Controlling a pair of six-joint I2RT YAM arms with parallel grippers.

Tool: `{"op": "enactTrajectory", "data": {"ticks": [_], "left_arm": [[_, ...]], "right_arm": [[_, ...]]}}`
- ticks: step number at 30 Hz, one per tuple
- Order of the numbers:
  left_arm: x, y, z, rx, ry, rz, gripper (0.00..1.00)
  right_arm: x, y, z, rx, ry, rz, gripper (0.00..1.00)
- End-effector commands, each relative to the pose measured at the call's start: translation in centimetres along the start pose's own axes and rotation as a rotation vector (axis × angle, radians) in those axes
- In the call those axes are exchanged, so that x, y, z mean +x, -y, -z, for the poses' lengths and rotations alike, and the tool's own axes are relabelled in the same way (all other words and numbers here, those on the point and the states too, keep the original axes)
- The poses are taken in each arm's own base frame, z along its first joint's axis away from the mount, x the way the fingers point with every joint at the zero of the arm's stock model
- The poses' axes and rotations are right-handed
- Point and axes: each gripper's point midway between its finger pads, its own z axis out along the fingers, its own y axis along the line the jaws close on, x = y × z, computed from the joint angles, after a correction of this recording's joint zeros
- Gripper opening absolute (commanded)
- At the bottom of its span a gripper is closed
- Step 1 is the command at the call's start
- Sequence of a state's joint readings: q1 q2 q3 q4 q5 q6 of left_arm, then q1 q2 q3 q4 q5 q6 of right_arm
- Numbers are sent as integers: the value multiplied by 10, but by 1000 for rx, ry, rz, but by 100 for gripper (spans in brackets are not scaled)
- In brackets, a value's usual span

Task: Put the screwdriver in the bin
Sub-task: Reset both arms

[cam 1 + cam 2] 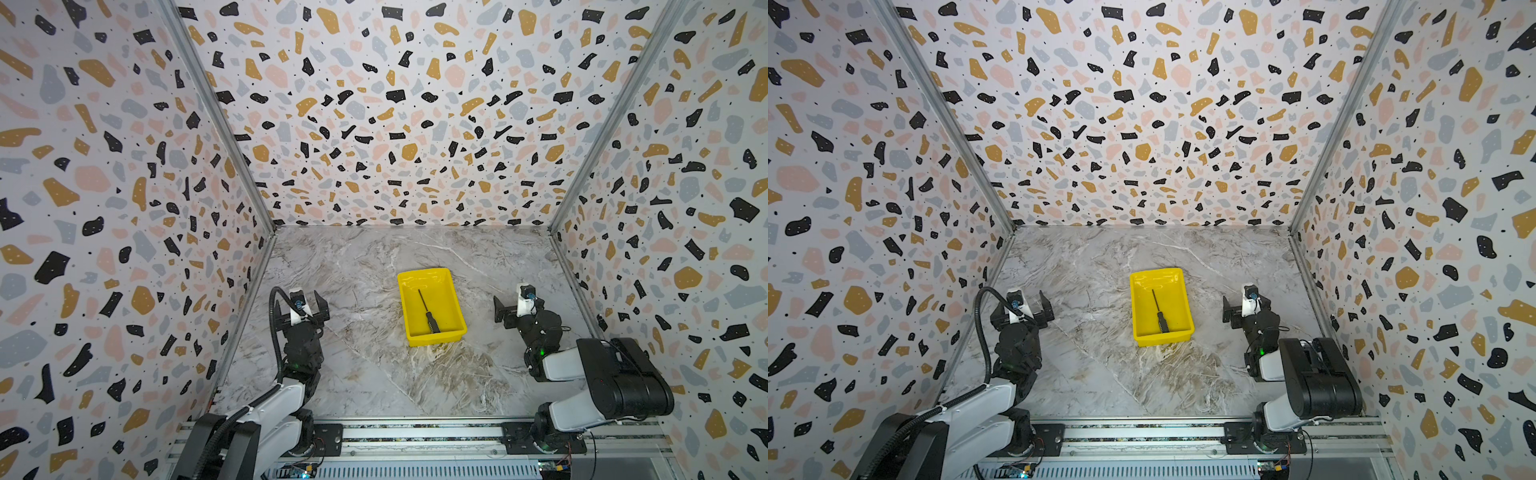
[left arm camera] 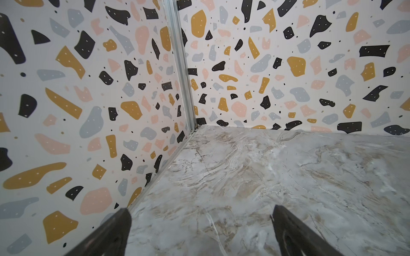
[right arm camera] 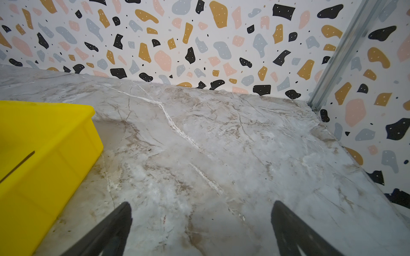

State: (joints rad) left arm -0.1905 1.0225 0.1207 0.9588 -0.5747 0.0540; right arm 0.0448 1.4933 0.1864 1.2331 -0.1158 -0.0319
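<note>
The screwdriver (image 1: 428,311) lies in the bin (image 1: 436,337) — placing looks done. The left gripper (image 2: 200,212) and right gripper (image 3: 200,206) gape empty — only parking remains.

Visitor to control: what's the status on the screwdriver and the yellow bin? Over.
Left gripper open, empty. Right gripper open, empty, clear of the bin. Screwdriver lying inside the bin. Nothing in the way.

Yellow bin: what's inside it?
Just the screwdriver, lying flat on the floor of the bin, handle at the near end. Nothing else shows inside. The strip of floor beneath it is covered, so unseen.
</note>
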Motion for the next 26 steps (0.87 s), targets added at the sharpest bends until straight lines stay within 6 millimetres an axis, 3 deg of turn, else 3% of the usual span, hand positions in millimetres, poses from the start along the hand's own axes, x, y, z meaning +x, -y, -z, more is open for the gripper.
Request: {"op": "enactTrajectory", "data": {"ticks": [1,6,12,26], "left_arm": [[-5,-3,-1,-15,-10,31,100],[13,-3,10,18,30,96,100],[33,14,-16,21,-19,75,100],[37,22,-21,46,-56,45,100]], "right_arm": [[-12,2,-5,0,28,4,99],[-12,2,-5,-1,29,4,99],[-12,2,-5,-1,29,6,99],[-12,2,-5,2,27,6,99]]}}
